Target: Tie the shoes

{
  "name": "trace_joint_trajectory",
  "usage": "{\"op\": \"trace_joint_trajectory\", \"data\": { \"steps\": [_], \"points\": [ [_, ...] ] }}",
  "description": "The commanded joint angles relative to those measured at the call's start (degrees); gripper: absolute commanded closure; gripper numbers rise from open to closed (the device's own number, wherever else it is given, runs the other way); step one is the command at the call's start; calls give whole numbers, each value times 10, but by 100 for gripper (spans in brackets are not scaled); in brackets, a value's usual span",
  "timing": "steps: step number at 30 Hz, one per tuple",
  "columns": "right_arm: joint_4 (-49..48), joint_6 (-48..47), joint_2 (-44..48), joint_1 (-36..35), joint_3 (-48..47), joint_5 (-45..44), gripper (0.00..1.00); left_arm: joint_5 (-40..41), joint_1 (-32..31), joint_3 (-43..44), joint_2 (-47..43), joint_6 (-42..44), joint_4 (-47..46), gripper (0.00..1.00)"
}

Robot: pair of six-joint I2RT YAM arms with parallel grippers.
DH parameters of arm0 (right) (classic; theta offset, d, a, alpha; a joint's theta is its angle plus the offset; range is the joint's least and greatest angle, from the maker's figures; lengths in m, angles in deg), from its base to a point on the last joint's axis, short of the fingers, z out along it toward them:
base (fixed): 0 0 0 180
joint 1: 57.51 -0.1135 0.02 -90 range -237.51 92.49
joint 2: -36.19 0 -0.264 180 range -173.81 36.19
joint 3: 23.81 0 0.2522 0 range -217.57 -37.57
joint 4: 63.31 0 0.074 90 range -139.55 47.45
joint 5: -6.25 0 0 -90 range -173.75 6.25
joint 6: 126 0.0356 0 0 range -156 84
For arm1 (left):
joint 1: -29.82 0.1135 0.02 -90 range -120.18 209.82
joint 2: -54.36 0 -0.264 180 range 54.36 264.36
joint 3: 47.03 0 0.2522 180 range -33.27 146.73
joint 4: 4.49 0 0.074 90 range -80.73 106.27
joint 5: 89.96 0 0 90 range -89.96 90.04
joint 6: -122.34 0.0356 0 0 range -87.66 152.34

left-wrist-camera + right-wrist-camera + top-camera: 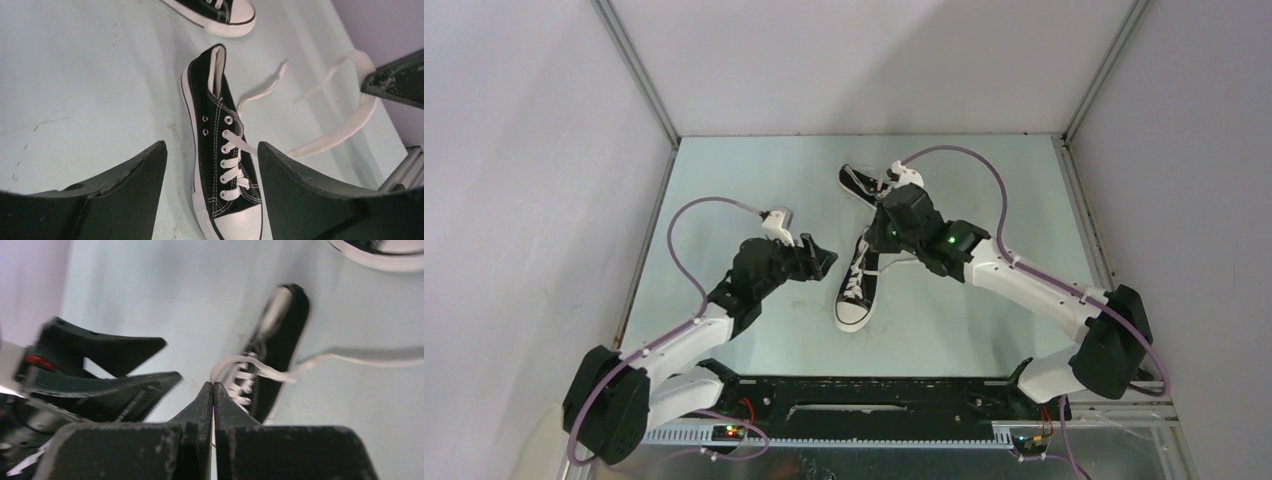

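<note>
The near shoe [854, 288], a black canvas sneaker with white laces, lies in the middle with its toe cap toward the arms. It also shows in the left wrist view [220, 150] and blurred in the right wrist view [272, 355]. Its laces are untied, and a long loose lace [330, 140] trails to the right. The second shoe [862, 183] lies behind it, partly hidden by my right arm. My left gripper [822, 260] is open and empty, just left of the near shoe [211, 146]. My right gripper [213, 386] is shut on a lace end above that shoe [876, 236].
The pale table [754, 180] is walled in by grey panels on the left, back and right. The black mounting rail [874, 395] runs along the near edge. My left gripper's fingers [110, 380] stand close to my right gripper.
</note>
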Motion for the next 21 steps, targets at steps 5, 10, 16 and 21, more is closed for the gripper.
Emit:
{"op": "trace_joint_trajectory", "data": {
  "steps": [5,10,16,21],
  "points": [
    [-42,-62,-118,-18,-160,117,100,-18,1,-60,-91,34,-119,20],
    [28,-83,-222,-32,-301,147,100,-4,-3,-66,-88,42,-122,20],
    [47,-89,-232,-35,-326,153,43,-21,-2,-23,2,23,-100,20],
    [6,-91,-134,-2,-175,124,36,5,3,13,49,8,-49,26]
  ]
}}
